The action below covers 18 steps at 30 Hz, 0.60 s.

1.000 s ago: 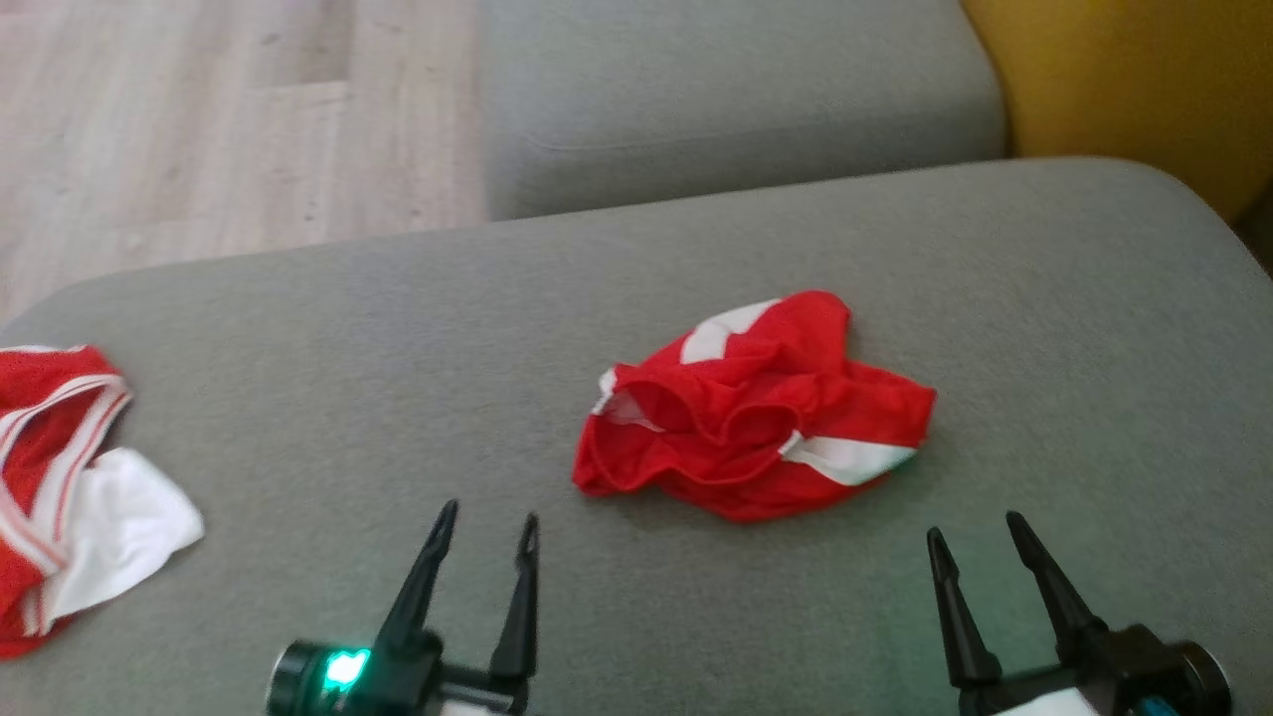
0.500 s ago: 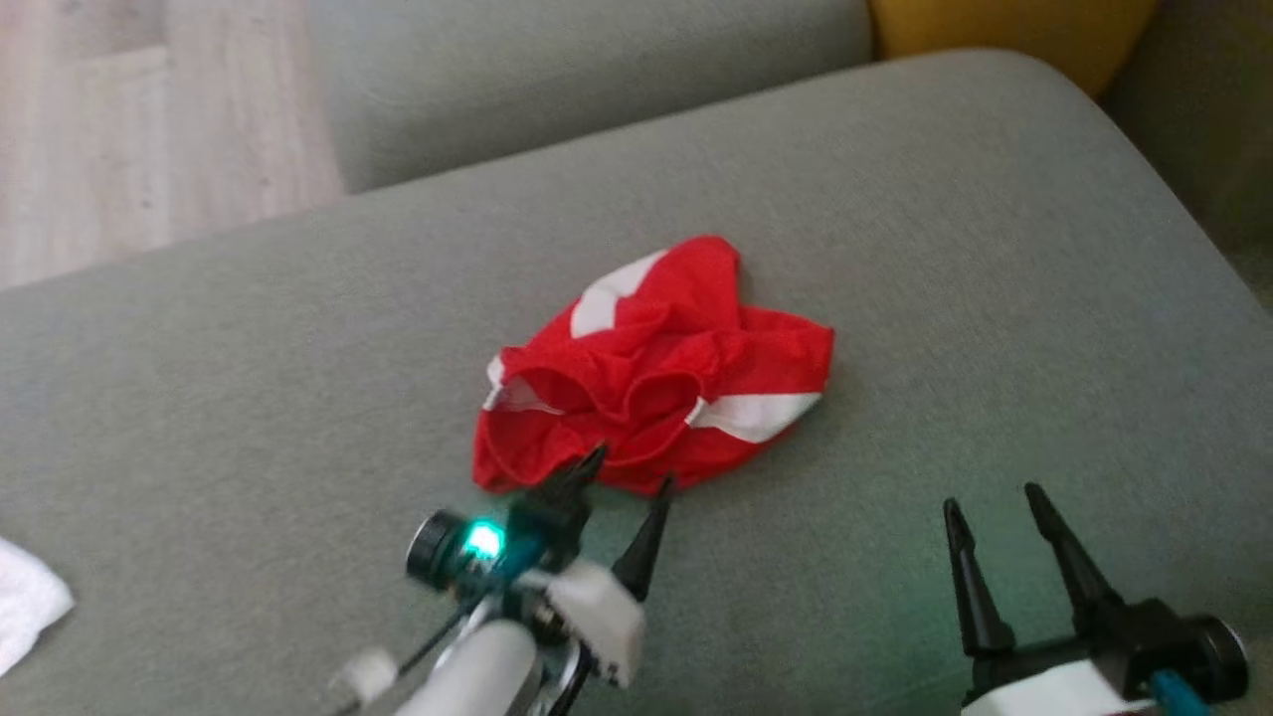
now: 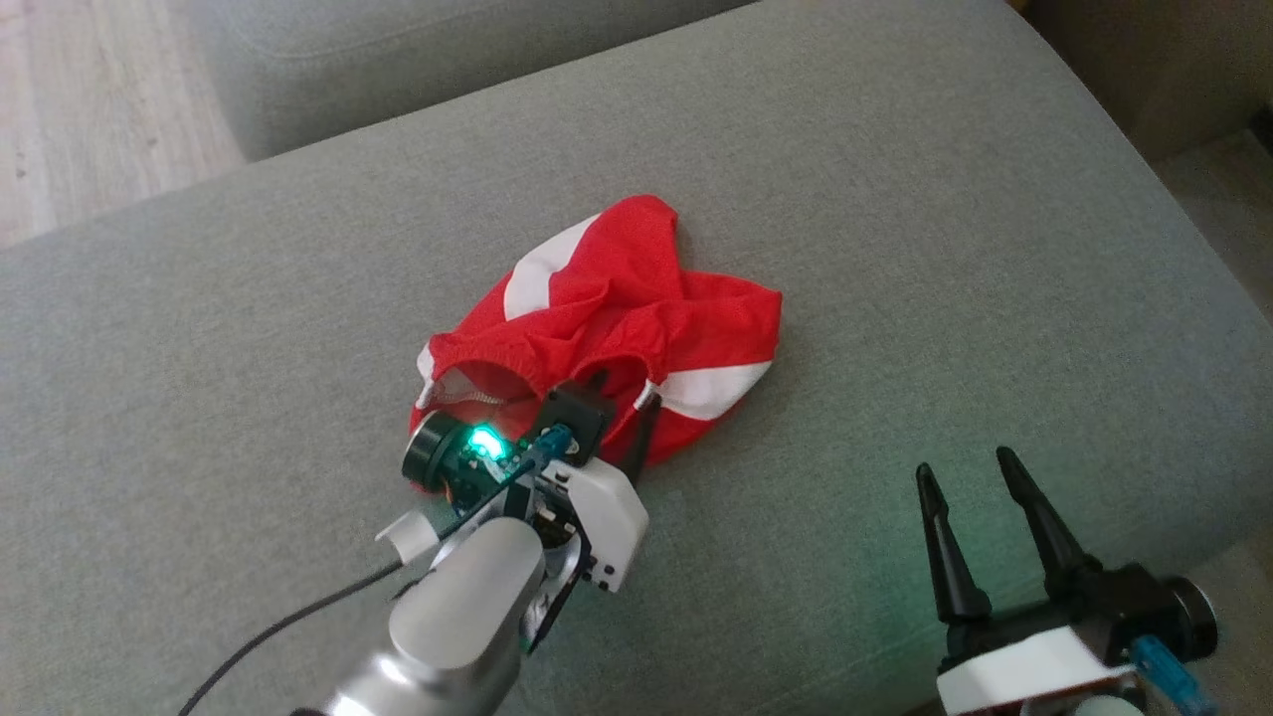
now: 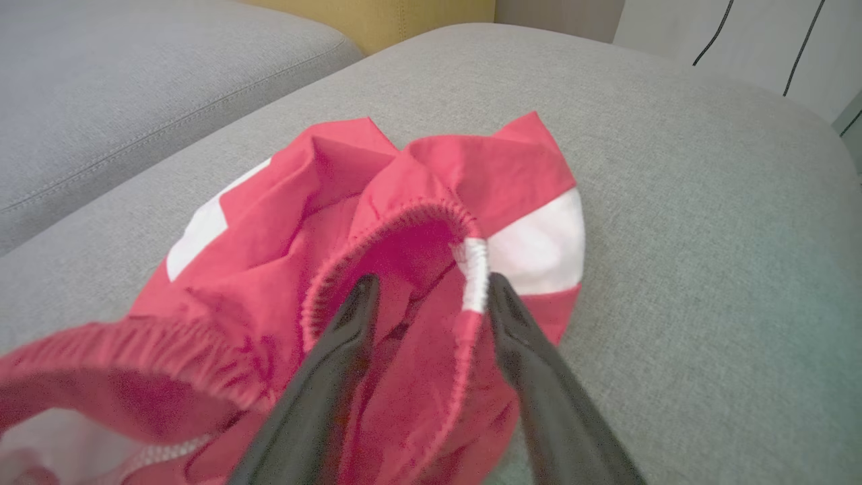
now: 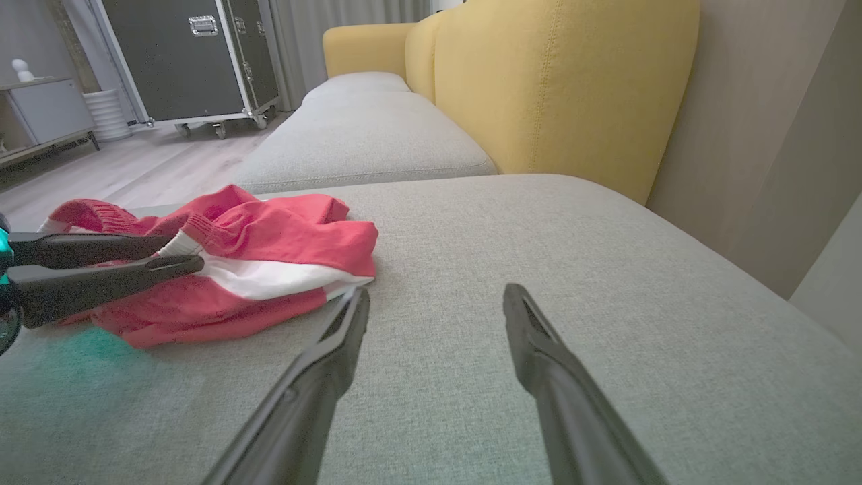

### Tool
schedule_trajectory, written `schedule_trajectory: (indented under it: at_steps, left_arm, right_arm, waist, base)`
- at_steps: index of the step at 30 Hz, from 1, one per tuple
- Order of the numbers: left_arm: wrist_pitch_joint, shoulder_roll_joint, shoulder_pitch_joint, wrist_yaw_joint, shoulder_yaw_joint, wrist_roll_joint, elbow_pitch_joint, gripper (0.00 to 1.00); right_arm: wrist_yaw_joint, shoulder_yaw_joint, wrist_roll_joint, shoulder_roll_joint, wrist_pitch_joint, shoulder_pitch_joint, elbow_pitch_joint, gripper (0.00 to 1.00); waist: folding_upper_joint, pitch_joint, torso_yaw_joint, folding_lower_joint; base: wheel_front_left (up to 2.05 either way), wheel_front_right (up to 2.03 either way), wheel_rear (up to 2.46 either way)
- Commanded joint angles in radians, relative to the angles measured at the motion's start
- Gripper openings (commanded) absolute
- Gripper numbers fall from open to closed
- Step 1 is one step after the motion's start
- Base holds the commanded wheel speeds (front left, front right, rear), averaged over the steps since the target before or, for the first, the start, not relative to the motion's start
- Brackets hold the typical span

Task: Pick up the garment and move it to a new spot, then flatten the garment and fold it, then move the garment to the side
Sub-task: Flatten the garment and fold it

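A crumpled red garment (image 3: 617,298) with white panels and an elastic waistband lies in the middle of the grey sofa cushion (image 3: 895,199). My left gripper (image 3: 622,393) reaches into its near edge. In the left wrist view the gripper (image 4: 432,283) is open, its fingers straddling a raised fold of the garment's (image 4: 471,168) waistband, one finger inside the opening and one beside the white seam. My right gripper (image 3: 965,464) hovers open over bare cushion to the garment's right, holding nothing. The right wrist view shows the right gripper (image 5: 438,291), the garment (image 5: 269,236) and the left gripper (image 5: 185,254).
A second grey cushion (image 3: 398,60) lies beyond, with wooden floor (image 3: 80,99) at the far left. The cushion's rounded edge drops off at the right. A yellow backrest (image 5: 559,87) and a black wheeled case (image 5: 188,60) stand further off.
The head camera has swung, shifting the whole picture. My left arm has reached forward from bare cushion to the garment, and its fingers now straddle the waistband. The right gripper has moved only a little.
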Motion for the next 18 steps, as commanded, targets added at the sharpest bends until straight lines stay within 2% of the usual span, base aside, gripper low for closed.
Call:
schedule_trajectory:
  at_steps: [1,2,9,14,16,18]
  left_arm:
    - [-0.003,-0.001,-0.053,0.007,0.021,-0.007,-0.017,0.44]
    - [-0.004,-0.001,-0.057,0.005,0.019,-0.011,-0.010,0.01]
    - [-0.069,-0.001,-0.096,-0.031,0.003,-0.073,-0.047,0.00]
    - [-0.063,-0.001,-0.206,-0.095,-0.009,-0.150,-0.121,0.00]
    - [-0.059,-0.001,-0.237,-0.106,-0.003,-0.166,-0.138,0.00]
    - [-0.040,-0.001,-0.281,-0.131,0.031,-0.243,-0.182,0.00]
  right_arm:
    - [-0.001,0.020,0.005,-0.008,-0.002,-0.040,-0.026,1.00]
    - [-0.001,0.019,0.006,-0.008,-0.002,-0.040,-0.025,1.00]
    - [-0.001,0.014,0.015,-0.008,-0.002,-0.040,-0.015,1.00]
    - [-0.001,0.011,0.034,-0.008,-0.002,-0.028,-0.009,1.00]
    - [-0.001,0.011,0.039,-0.008,-0.002,-0.023,-0.010,1.00]
    - [-0.001,0.010,0.036,-0.008,-0.002,-0.009,-0.014,1.00]
  waist:
    - [0.0000,0.007,-0.005,-0.0001]
    - [0.0000,0.008,-0.007,-0.0001]
    - [0.0000,-0.013,-0.015,-0.0001]
    - [0.0000,-0.058,-0.006,-0.0001]
    - [0.0000,-0.070,-0.001,-0.0001]
    - [0.0000,-0.093,0.014,-0.0001]
  base:
    - [0.00,0.00,0.00]
    - [0.00,0.00,0.00]
    - [0.00,0.00,0.00]
    - [0.00,0.00,0.00]
    - [0.00,0.00,0.00]
    - [0.00,0.00,0.00]
